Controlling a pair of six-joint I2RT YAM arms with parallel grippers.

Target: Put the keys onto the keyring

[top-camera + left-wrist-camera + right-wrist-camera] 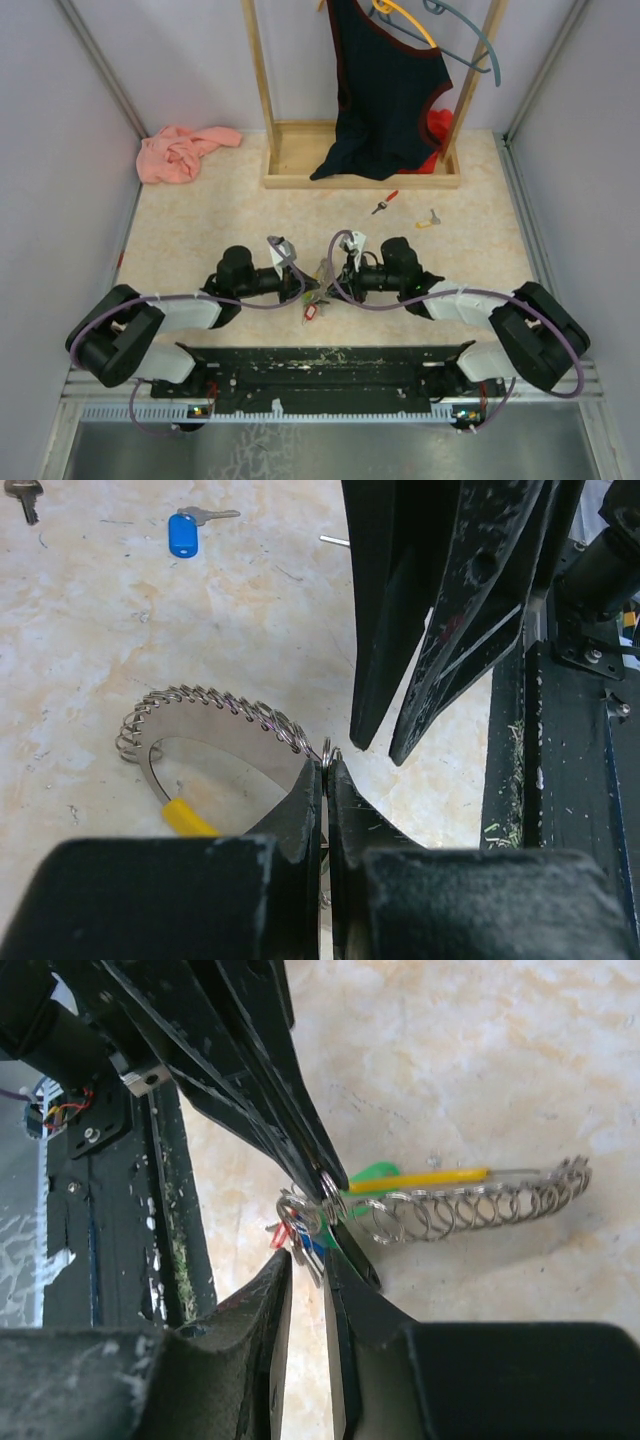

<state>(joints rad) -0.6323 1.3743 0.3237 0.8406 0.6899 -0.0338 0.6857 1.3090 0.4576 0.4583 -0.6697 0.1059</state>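
Note:
The keyring [210,712], a grey coiled metal loop with a yellow section [188,818], is held up above the table. My left gripper [328,765] is shut on a small split ring at the coil's end. Two small keys with red and blue heads [298,1232] hang from that ring. My right gripper [305,1260] stands just before them, its jaws slightly apart and gripping nothing. The coil [470,1210] trails off to the right there. Loose keys lie apart: a blue-headed one [182,534], a red-headed one [385,202] and a yellow one [428,218].
A wooden rack [300,160] with a dark garment [385,90] on a hanger stands at the back. A pink cloth [180,150] lies at the back left. The black base rail [320,365] runs nearer to me than both grippers. A green tag [375,1172] hangs by the ring.

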